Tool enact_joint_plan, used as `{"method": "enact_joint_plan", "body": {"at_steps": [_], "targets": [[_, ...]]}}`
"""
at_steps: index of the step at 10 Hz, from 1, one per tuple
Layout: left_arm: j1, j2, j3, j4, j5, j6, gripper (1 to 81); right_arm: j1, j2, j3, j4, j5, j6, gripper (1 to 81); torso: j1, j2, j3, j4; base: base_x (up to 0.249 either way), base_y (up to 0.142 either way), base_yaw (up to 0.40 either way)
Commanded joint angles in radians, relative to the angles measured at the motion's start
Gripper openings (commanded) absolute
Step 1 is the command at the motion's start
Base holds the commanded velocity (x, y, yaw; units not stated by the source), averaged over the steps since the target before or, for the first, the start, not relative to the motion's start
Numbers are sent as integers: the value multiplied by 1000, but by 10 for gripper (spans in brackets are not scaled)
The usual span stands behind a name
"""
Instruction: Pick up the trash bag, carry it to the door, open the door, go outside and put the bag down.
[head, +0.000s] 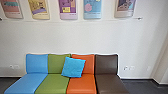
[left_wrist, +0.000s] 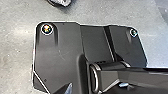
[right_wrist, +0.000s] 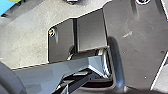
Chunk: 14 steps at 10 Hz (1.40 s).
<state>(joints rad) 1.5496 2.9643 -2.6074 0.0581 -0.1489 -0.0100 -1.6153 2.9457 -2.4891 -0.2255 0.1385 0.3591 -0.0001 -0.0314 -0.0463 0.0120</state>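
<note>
Leaning on coloured seats (head: 52, 83) is a blue cushion (head: 73, 67).

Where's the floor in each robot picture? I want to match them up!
Head view: dark floor beyond both ends of the row of colourful seats.
Left wrist view: pale grey floor around the robot's dark plate.
Right wrist view: grey floor beside the plate again.
Landmark: the blue seat, at the row's left end in the head view; the blue corner in the right wrist view looks like it.
</note>
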Motion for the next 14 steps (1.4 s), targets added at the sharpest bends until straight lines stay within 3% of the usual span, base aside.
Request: {"method": "enact_joint_plan", "body": {"at_steps": [1, 5, 8, 13, 14], "targets": [[-47, -2, 4, -4, 48, -5, 811, 37, -1, 7, -6, -45, -8, 811, 0, 0, 0, 0, 78, 0, 0], [-42, -8, 4, -6, 48, -5, 811, 36, -11, 18, -5, -46, -9, 811, 1, 0, 0, 0, 16, 0, 0], [-38, -31, 25, -6, 46, -5, 811, 31, -93, 163, -5, -56, -8, 811, 1, 0, 0, 0, 0, 0, 0], [-38, -206, 256, -18, 45, -7, 811, 25, -193, 328, -3, -62, 3, 811, 1, 0, 0, 0, 0, 0, 0], [-39, -230, 273, -21, 43, -5, 811, 24, -232, 395, -3, -63, 3, 811, 65, -100, 0, 0, 0, 0, 0]]}}
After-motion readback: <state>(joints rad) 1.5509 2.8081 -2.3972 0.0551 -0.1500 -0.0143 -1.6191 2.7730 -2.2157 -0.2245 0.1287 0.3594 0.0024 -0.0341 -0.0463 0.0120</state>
